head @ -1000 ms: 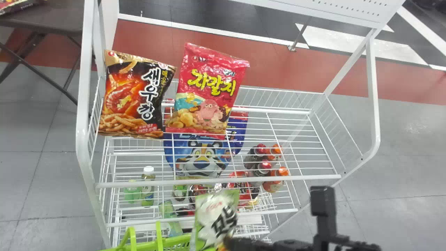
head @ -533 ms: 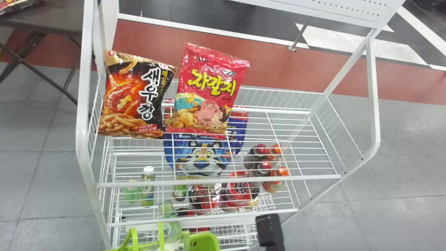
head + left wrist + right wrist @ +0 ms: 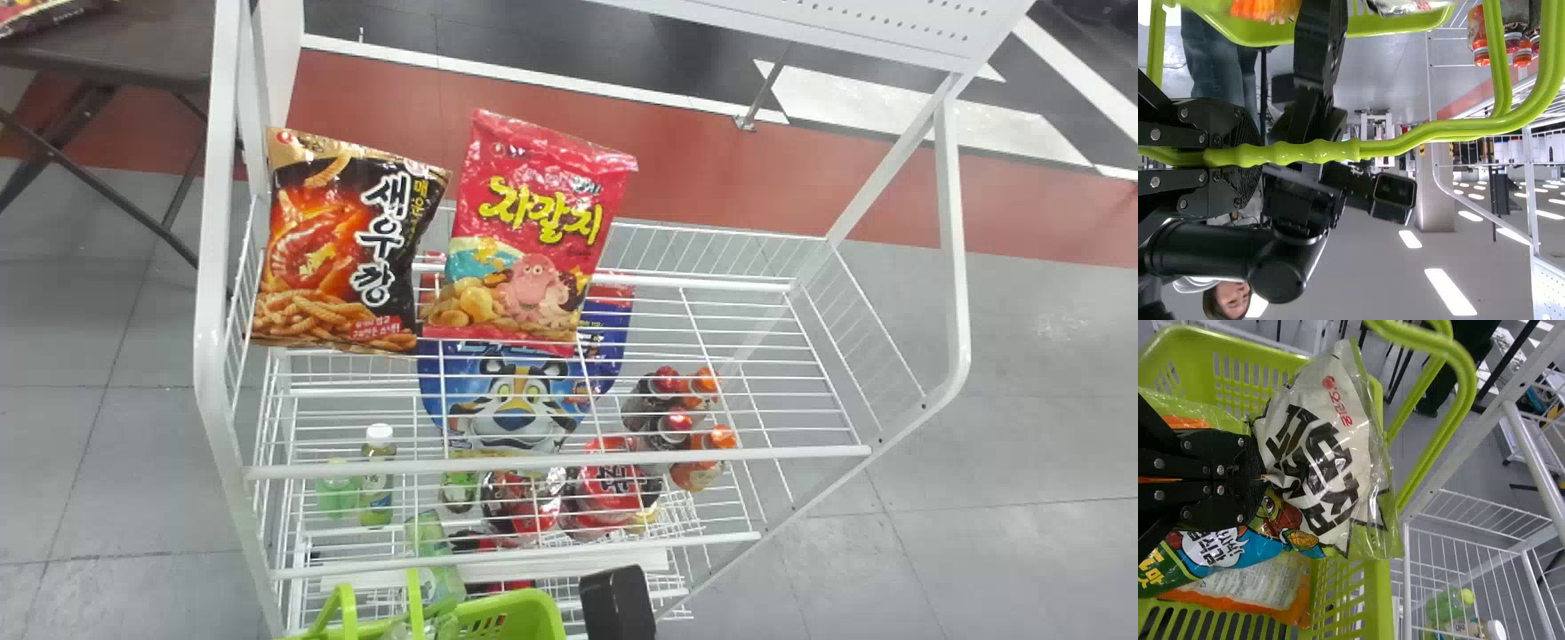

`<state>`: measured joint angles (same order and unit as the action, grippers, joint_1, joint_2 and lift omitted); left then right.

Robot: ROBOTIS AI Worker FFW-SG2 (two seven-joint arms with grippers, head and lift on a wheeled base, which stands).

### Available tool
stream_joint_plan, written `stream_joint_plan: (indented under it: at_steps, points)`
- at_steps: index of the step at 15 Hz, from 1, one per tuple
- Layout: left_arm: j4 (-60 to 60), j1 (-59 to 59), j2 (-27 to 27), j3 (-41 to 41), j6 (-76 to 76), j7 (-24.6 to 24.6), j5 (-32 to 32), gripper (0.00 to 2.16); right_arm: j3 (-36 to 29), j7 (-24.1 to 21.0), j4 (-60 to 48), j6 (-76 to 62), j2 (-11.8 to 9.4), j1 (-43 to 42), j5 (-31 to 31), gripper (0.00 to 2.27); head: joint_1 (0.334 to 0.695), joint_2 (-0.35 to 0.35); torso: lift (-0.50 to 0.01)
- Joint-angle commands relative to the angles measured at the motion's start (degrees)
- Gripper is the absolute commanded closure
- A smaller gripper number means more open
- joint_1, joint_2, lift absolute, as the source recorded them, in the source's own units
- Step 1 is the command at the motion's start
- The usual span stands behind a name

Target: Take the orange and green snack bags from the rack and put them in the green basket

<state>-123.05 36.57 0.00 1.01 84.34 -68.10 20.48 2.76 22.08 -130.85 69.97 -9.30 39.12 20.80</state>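
One green snack bag (image 3: 1318,453) grasped over the green basket (image 3: 1178,353)

The bag is clenched in the right claw (image 3: 1263,478), its printed white face spread toward the basket's rim. Beneath it, an orange snack bag (image 3: 1265,612) is held within the basket. The basket's handle (image 3: 1318,152) is gripped by the left claw (image 3: 1255,157), which is closed around it. Beyond, bottles (image 3: 377,480) and a blue tiger bag (image 3: 511,400) are carried by lower levels of the white rack (image 3: 560,462). Above them, a black-and-brown bag (image 3: 342,240) and a red bag (image 3: 533,231) are stood side by side. Farther off, a dark tabletop (image 3: 116,44) is seen at the left.
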Motion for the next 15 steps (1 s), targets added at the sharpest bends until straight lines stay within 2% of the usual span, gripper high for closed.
stream_joint_plan:
  at_steps: [1, 2, 3, 4, 6, 9, 15]
  points:
    - [0.0, 0.1, -0.1, 0.0, 0.0, -0.1, 0.0, 2.12, 0.2, -0.7, 1.2, 2.4, -1.2, -0.9, 1.3, 1.79, 0.695, -0.350, 0.000]
    - [0.0, 0.1, -0.1, 0.0, 0.0, 0.0, 0.0, 2.12, 0.1, -1.2, 0.9, 5.4, -1.4, -1.2, 1.3, 1.53, 0.695, -0.350, 0.000]
    - [-0.1, 0.2, -0.1, 0.0, 0.0, 0.0, 0.0, 2.12, 0.4, -1.9, 0.5, 10.1, -1.7, -1.8, 1.3, 0.63, 0.695, -0.350, 0.000]
    - [-0.2, 0.4, -0.1, 0.0, 0.0, -0.1, 0.0, 2.12, 0.7, -2.1, 0.5, 11.2, -2.0, -2.0, 1.1, 0.03, 0.695, -0.350, 0.000]
    - [-0.4, 0.5, -0.1, 0.0, 0.0, -0.2, 0.1, 2.12, 0.7, -3.1, -0.6, 13.1, -3.0, -1.9, 1.3, 0.00, 0.695, -0.350, 0.000]
    - [-0.4, 0.5, -0.1, 0.1, 0.0, -0.3, 0.1, 2.12, -3.0, -4.2, -6.2, 12.4, -3.0, 0.2, 2.2, 0.03, 0.695, -0.350, 0.000]
    - [-0.9, 0.5, -0.1, 0.4, 0.4, -0.4, 0.2, 2.12, -13.3, -6.3, -13.1, 9.6, -1.9, 0.5, 6.2, 0.04, 0.695, -0.350, 0.000]
